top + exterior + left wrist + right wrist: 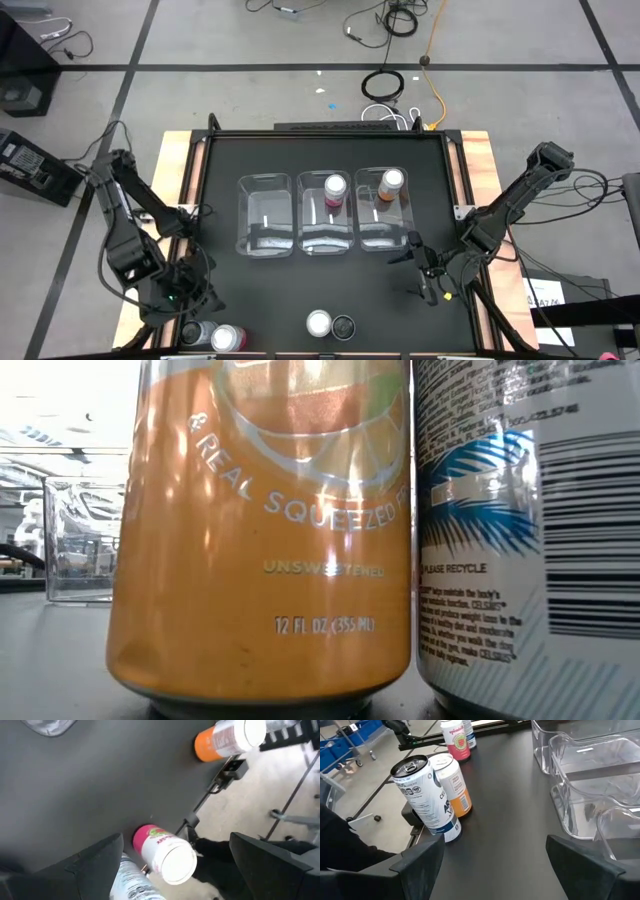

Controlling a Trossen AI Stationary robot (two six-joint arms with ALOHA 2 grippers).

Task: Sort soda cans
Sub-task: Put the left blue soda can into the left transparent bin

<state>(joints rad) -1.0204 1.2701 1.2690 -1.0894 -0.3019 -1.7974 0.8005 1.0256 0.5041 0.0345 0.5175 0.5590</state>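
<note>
The left gripper (190, 300) hangs low at the table's near left corner, its fingers (95, 862) spread wide. The right gripper (425, 272) sits toward the near right, fingers (420, 860) likewise apart, holding nothing.

I see open black mat (270, 290) between the three clear bins (265, 215) and the front edge, wide enough for either arm to cross. At the front edge an orange can (318, 322) and a white-and-blue can (343, 326) touch, blocking the middle. A pink can (228, 338) and another can (198, 332) crowd the front left corner under my left gripper (185, 300).
</note>
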